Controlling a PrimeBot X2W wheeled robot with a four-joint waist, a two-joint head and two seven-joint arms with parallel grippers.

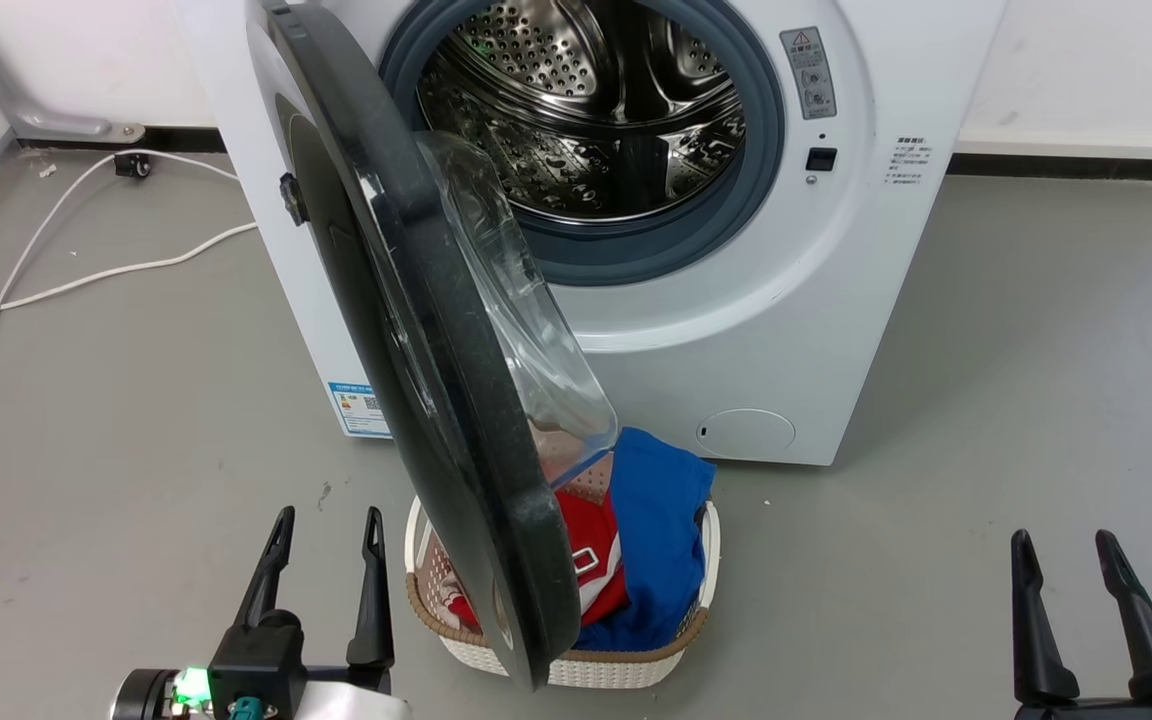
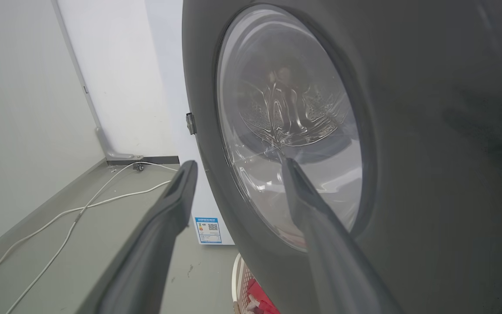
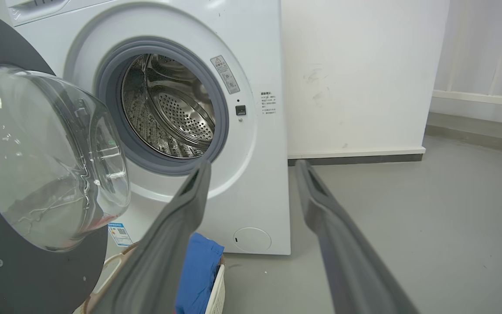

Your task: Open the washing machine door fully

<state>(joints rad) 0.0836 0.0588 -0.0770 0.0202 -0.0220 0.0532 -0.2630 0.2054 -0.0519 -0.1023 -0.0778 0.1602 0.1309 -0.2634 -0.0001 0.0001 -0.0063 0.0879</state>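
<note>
Counted: one washing machine [image 1: 786,330], one door [image 1: 436,330], one basket [image 1: 636,665], two garments (red garment [image 1: 591,560], blue garment [image 1: 661,520]), two white cables [image 1: 116,272], and two grippers of mine: left gripper [image 1: 329,515], right gripper [image 1: 1064,538].

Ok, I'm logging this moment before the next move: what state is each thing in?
washing machine door, open, swung out over the basket
drum, exposed, looks empty
laundry basket, on the floor, holding clothes
left gripper, open, holding nothing
right gripper, open, holding nothing
</note>
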